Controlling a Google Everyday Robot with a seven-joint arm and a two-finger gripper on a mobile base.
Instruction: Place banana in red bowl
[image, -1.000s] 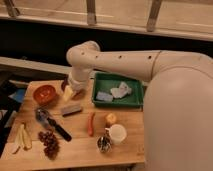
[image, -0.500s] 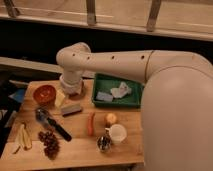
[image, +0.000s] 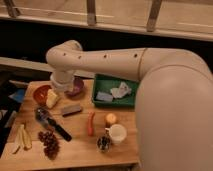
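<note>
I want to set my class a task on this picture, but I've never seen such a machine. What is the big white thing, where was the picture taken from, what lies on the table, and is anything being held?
The big white shape is a robot's single arm, reaching in from the right. Its gripper, a two-fingered claw, hangs open just right of the red bowl and holds nothing. There is only one picture, looking down on the wooden table. Where the camera is mounted is not known. The banana lies near the table's front left corner. Also on the table are a purple bowl, a green tray, grapes, a white cup and a round orange fruit.
</note>
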